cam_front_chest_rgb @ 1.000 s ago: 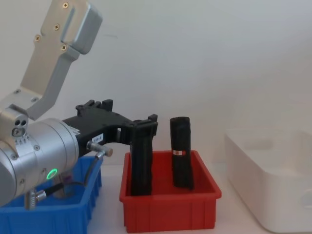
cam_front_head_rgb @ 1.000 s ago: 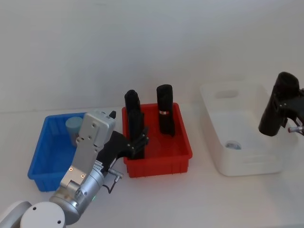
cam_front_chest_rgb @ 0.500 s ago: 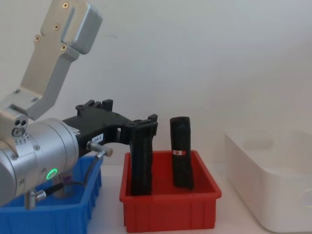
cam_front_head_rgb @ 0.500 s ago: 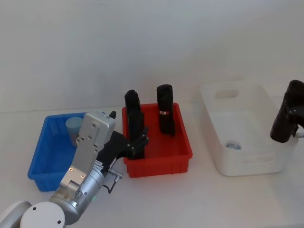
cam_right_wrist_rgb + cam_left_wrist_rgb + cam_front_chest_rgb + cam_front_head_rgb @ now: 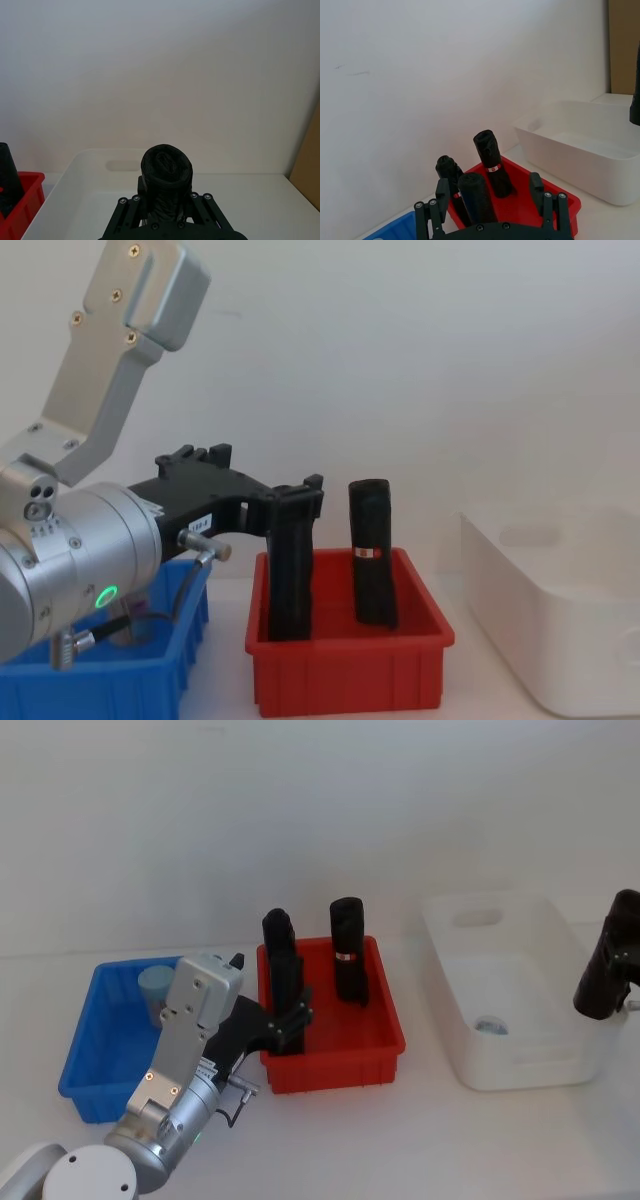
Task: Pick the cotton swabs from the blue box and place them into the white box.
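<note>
One cotton swabs jar (image 5: pixel 155 988) stands in the back of the blue box (image 5: pixel 95 1045). Another jar (image 5: pixel 490 1025) lies in the white box (image 5: pixel 510 1050). My right gripper (image 5: pixel 603 975) hovers at the white box's right edge, shut on a black roll (image 5: pixel 166 167) that hides its fingertips. My left gripper (image 5: pixel 297 1018) is open over the front-left part of the red bin (image 5: pixel 340 1055), its fingers (image 5: pixel 441 192) on either side of a black roll (image 5: pixel 477 197), near that roll's top (image 5: pixel 292 502).
The red bin stands between the two boxes and holds three upright black rolls (image 5: pixel 347 955). My left arm's silver links (image 5: pixel 90 540) rise over the blue box (image 5: pixel 110 680). A white wall stands close behind. Bare table lies in front of the boxes.
My right gripper has moved with its black roll to the right and nearer to me, still at the white box's right edge. The left arm has not moved.
</note>
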You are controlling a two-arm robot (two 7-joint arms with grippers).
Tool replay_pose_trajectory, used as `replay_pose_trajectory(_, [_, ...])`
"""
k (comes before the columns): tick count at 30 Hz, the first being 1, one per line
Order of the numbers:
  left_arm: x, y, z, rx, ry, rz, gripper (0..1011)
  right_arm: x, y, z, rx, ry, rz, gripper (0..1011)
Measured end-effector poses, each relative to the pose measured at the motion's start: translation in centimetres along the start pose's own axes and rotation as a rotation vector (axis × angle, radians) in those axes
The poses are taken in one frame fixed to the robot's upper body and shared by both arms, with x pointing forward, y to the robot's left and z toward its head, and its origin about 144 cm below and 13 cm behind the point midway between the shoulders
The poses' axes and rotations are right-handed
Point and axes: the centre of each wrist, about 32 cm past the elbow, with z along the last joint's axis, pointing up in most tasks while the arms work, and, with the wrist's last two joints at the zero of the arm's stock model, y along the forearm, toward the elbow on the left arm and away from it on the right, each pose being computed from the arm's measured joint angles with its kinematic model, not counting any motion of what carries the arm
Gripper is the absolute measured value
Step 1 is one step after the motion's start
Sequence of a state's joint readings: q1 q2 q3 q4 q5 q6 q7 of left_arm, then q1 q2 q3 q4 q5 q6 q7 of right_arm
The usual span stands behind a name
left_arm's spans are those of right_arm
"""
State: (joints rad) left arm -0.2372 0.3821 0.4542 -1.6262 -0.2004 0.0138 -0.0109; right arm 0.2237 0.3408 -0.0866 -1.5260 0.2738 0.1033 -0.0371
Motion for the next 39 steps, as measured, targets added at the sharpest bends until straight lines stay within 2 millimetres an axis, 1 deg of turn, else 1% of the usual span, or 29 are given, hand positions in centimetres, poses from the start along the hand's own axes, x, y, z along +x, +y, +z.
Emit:
replay_pose_trajectory(2, [0.00, 0.00, 0.00, 0.000, 0.000, 0.000, 1004, 0.01, 0.03, -0.05, 0.001, 0.000, 0.001, 365])
replay_pose_trajectory(5, [0.00, 0.00, 0.00, 0.000, 0.000, 0.000, 1004, 0.05, 0.12, -0.13, 0.003, 0.000, 0.004, 426])
replay_pose_trajectory(6, [0.00, 0.00, 0.00, 0.000, 0.000, 0.000, 1004, 0.05, 0.14, -0.14, 0.004, 0.001, 0.005, 465])
replay_pose_trajectory(7, [0.00, 0.00, 0.00, 0.000, 0.000, 0.000, 1004, 0.05, 0.16, -0.15, 0.004, 0.001, 0.005, 481])
replay_pose_trajectory(8, [0.00, 0.00, 0.00, 0.000, 0.000, 0.000, 1004, 0.04, 0.18, -0.17, 0.005, 0.001, 0.007, 535])
replay_pose_trajectory(9, [0.00, 0.00, 0.00, 0.000, 0.000, 0.000, 1004, 0.05, 0.20, -0.19, 0.006, 0.001, 0.008, 565])
replay_pose_trajectory(11, [0.00, 0.00, 0.00, 0.000, 0.000, 0.000, 1004, 0.04, 0.23, -0.22, 0.006, 0.001, 0.010, 602])
replay_pose_trajectory(12, [0.00, 0.00, 0.00, 0.000, 0.000, 0.000, 1004, 0.03, 0.25, -0.23, 0.007, 0.002, 0.012, 661])
replay_pose_trajectory(13, [0.00, 0.00, 0.00, 0.000, 0.000, 0.000, 1004, 0.02, 0.27, -0.24, 0.007, 0.002, 0.012, 673])
replay_pose_trajectory(14, [0.00, 0.00, 0.00, 0.000, 0.000, 0.000, 1004, 0.01, 0.28, -0.25, 0.008, 0.002, 0.013, 719])
replay_pose_trajectory(16, [0.00, 0.00, 0.00, 0.000, 0.000, 0.000, 1004, 0.00, 0.29, -0.27, 0.008, 0.002, 0.015, 758])
replay_pose_trajectory(18, [0.00, 0.00, 0.00, 0.000, 0.000, 0.000, 1004, -0.04, 0.30, -0.29, 0.010, 0.003, 0.017, 835])
replay_pose_trajectory(21, [0.00, 0.00, 0.00, 0.000, 0.000, 0.000, 1004, -0.08, 0.31, -0.30, 0.012, 0.004, 0.020, 907])
replay_pose_trajectory(22, [0.00, 0.00, 0.00, 0.000, 0.000, 0.000, 1004, -0.10, 0.31, -0.30, 0.013, 0.004, 0.021, 952])
replay_pose_trajectory(25, [0.00, 0.00, 0.00, 0.000, 0.000, 0.000, 1004, -0.16, 0.30, -0.31, 0.016, 0.004, 0.024, 1002])
replay_pose_trajectory(39, [0.00, 0.00, 0.00, 0.000, 0.000, 0.000, 1004, -0.29, 0.23, -0.22, 0.024, 0.004, 0.031, 1002])
